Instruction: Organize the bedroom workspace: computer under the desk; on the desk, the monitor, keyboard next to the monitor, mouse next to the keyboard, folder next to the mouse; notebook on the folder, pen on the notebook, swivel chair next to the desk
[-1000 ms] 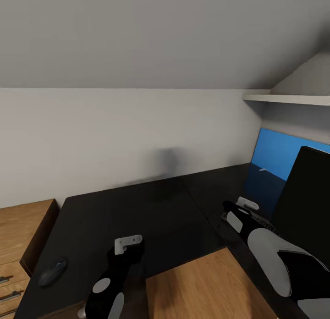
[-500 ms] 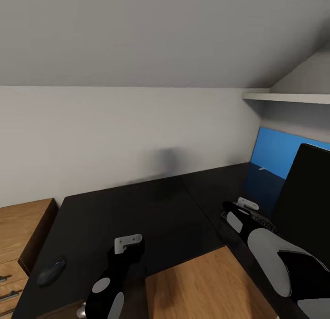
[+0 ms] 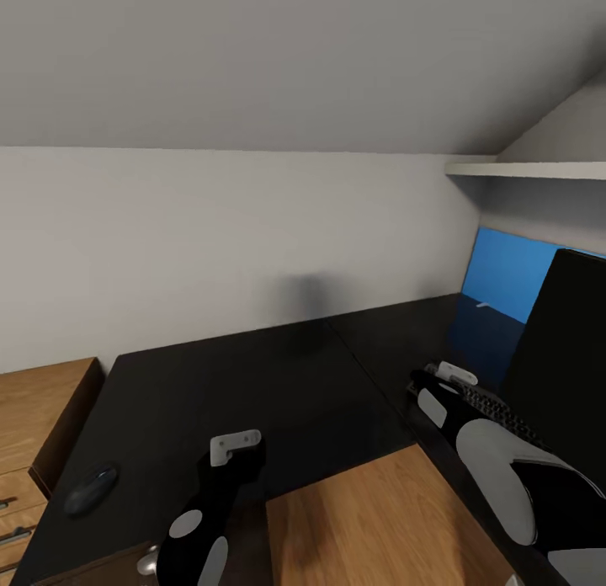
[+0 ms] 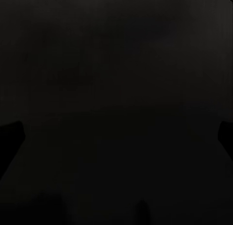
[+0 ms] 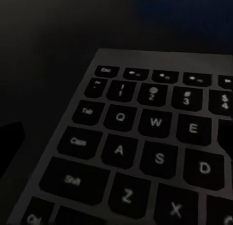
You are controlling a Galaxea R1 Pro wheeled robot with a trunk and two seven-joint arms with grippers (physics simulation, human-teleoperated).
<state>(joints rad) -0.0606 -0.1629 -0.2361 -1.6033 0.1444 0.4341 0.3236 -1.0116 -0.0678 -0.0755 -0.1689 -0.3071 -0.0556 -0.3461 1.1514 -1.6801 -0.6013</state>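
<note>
Since a second ago your head camera has shifted: the whole scene slid slightly, and more of the keyboard (image 3: 495, 407) now shows. In the head view, the mouse (image 3: 91, 487) lies at 8 o'clock near the desk (image 3: 252, 384) edge, the monitor (image 3: 564, 359) at 3 o'clock; bare top spreads between. Your left gripper (image 3: 236, 445) hovers over the inner edge, the right gripper (image 3: 450, 373) by the keyboard; I cannot tell either finger state.

Left wrist: dark desk surface.

Right wrist: the keyboard's corner keys, bare desk beyond its edge.
</note>
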